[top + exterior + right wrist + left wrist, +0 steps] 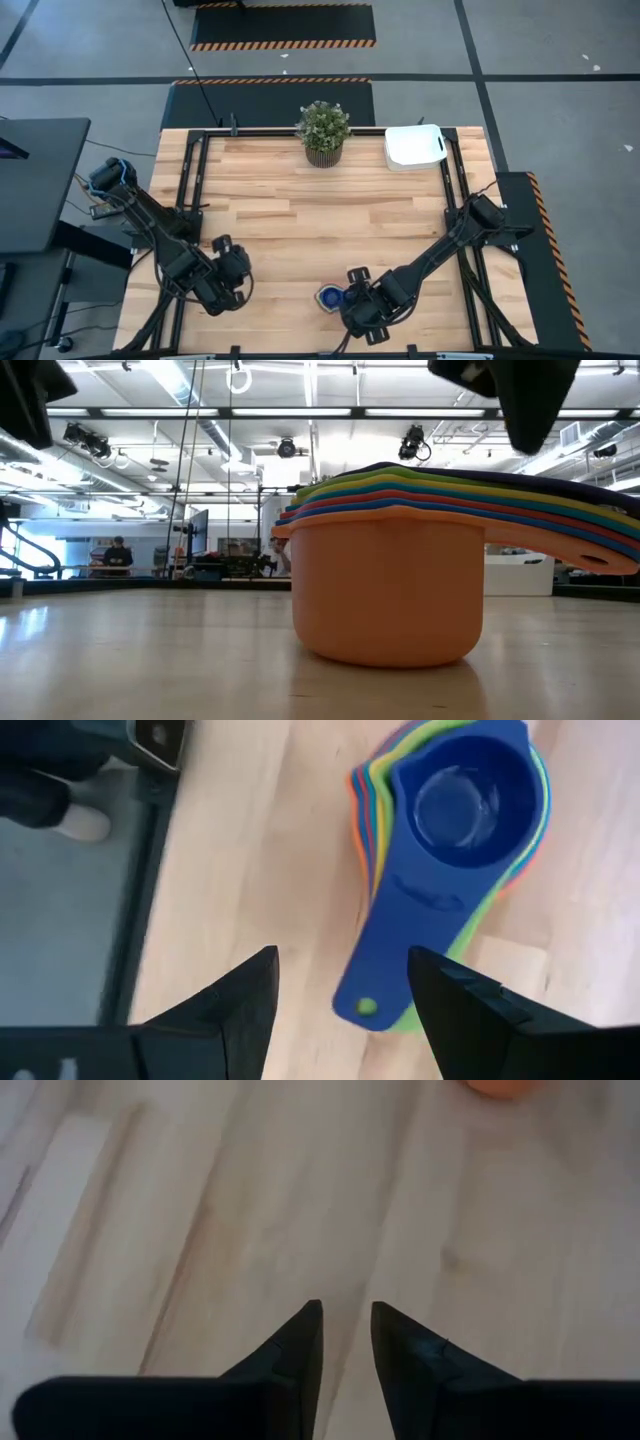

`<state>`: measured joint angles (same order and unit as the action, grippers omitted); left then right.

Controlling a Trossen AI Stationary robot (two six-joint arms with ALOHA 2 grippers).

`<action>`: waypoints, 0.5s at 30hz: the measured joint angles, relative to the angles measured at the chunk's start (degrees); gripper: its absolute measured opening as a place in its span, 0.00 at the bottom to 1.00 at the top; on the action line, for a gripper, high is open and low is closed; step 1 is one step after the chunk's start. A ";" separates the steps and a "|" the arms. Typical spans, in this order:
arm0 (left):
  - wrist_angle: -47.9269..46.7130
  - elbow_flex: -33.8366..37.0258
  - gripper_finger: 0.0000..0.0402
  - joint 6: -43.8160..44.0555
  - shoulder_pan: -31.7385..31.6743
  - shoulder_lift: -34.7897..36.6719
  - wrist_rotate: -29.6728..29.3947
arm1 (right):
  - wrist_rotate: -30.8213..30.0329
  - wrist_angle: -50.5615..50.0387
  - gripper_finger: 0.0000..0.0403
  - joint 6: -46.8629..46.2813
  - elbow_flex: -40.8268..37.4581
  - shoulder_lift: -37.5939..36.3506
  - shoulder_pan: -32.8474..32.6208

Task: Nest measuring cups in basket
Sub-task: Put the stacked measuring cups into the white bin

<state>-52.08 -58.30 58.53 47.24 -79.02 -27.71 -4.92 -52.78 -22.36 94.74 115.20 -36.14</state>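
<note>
Stacked plastic measuring cups [390, 575], round-bodied, flat-handled.

The measuring cups [331, 296] sit nested in one stack on the surface [300, 215], near its front edge, just left of my right gripper [352, 300]. The basket [414, 146] lies at the far right corner, the plant [323, 131] to its left.

Bright, even light falls from long ceiling strips [200, 412] seen in the low view, leaving only soft, faint shadows on the pale wooden table [300, 215]. The left wrist view is smeared with blur — the wood grain runs to streaks — and an orange shape at its edge is out of focus. The stack of measuring cups [455, 830] shows soft glare, its dark blue bowl slightly hazy.
</note>
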 joint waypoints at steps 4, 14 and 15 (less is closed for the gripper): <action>3.93 0.00 0.24 -9.04 0.29 0.00 1.01 | -0.52 2.18 0.57 0.01 -2.23 -0.02 0.02; 6.12 0.00 0.24 -11.21 -0.45 -0.04 0.97 | -2.07 5.21 0.57 0.03 -2.67 -0.02 0.02; 6.30 0.00 0.24 -11.19 -0.45 -0.04 0.99 | -2.08 5.21 0.57 0.03 -2.67 -0.02 0.02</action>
<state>-45.78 -58.30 47.33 46.78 -79.07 -26.72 -7.01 -47.57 -22.33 92.07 115.18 -36.12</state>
